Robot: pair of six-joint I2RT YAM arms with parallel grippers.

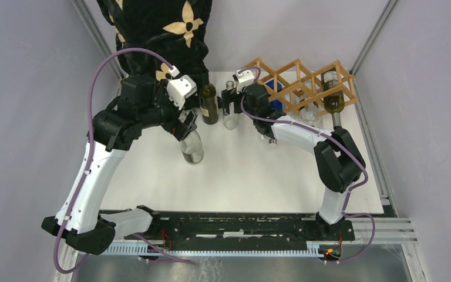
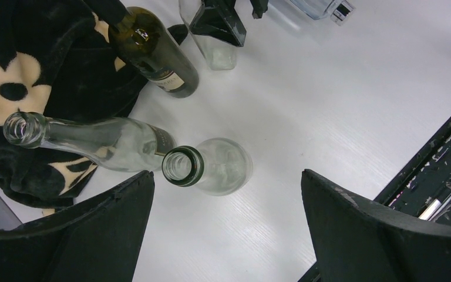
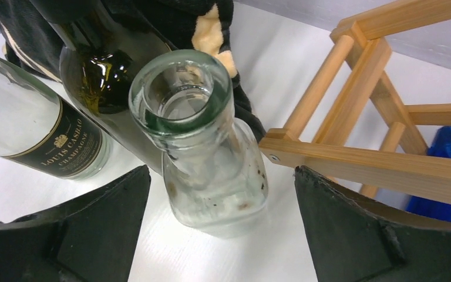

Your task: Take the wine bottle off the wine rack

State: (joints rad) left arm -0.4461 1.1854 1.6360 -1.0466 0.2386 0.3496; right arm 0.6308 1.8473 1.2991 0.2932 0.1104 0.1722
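White table [image 1: 258,176] underlies both arms; left fingers [image 2: 76,235] gape wide, empty; right fingers [image 3: 64,235] spread wide either side of a clear bottle [image 3: 211,170] beside the wine rack [image 3: 358,158], gripping nothing.

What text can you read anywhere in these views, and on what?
"LOUIS CASELO" above "CHAMPAGNE": black label on the clear bottle, right wrist view; the name's last letters are uncertain.
Label on the dark bottle, left wrist view: too blurred to read.
Nothing else is legible.
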